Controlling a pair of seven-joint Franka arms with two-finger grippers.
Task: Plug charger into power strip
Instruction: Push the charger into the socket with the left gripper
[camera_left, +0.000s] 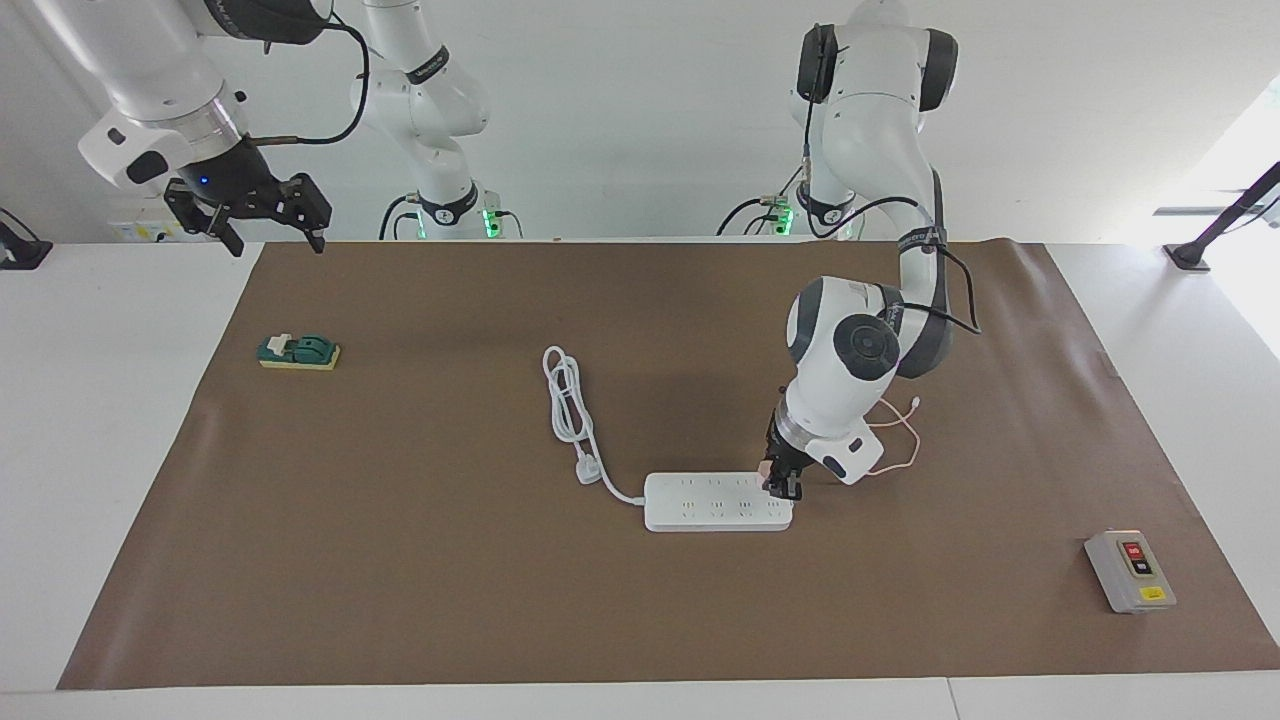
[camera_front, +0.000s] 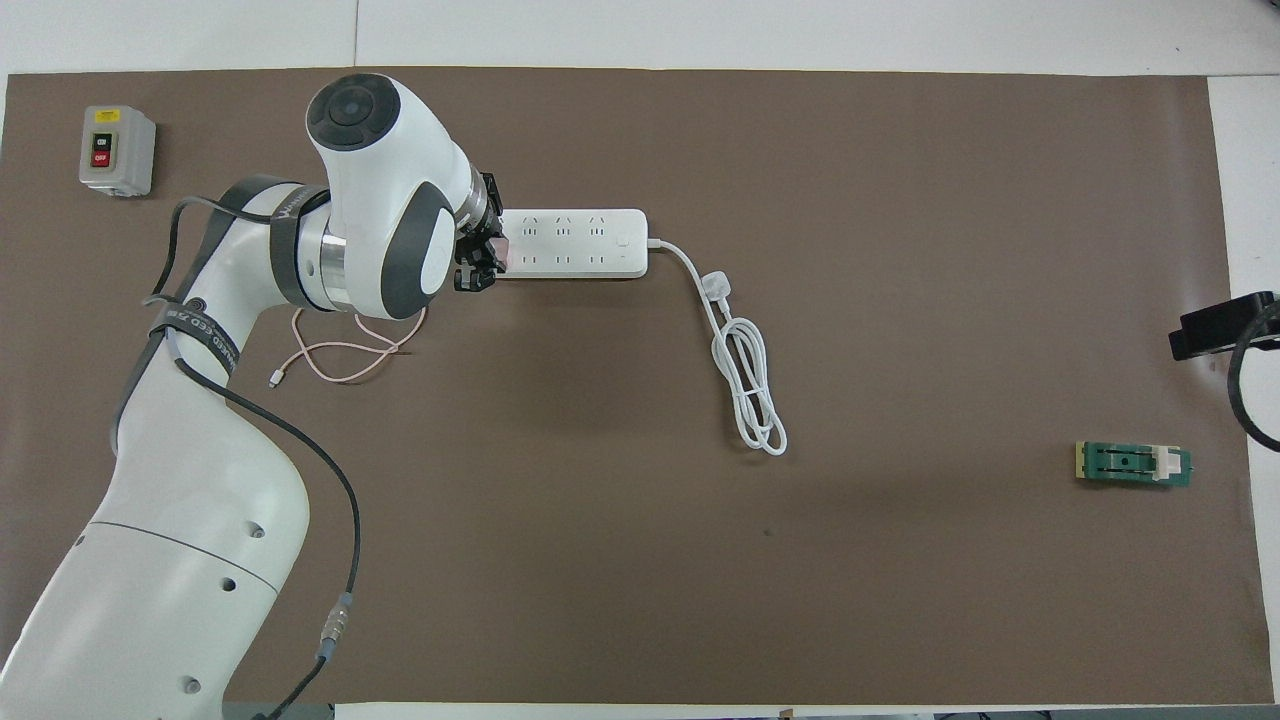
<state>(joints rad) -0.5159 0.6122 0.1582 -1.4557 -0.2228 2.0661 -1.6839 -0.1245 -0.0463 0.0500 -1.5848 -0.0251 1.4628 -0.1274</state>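
Left gripper (camera_left: 781, 484): down at the end of the power strip (camera_left: 715, 502) toward the left arm's side, fingers closed on the charger (camera_left: 765, 468), tips at the strip's top face.
Charger: pale pink cube, held at the strip's end sockets; whether prongs are seated cannot be told.
Charger cable (camera_front: 335, 362): thin, pink, looped on the mat nearer the robots than the strip.
Power strip: flat on the brown mat (camera_left: 500, 600), mid-table; thick white cord (camera_left: 568, 410) coiled beside it, toward the right arm's end.
Right gripper (camera_left: 268, 226): raised by the middle of the mat's edge at the right arm's end, fingers spread, holding nothing; arm waiting.
Grey button box (camera_left: 1130, 571): on the mat, left arm's end, farther from the robots than the strip.
Green block (camera_left: 299, 352): right arm's end, well apart from the strip.
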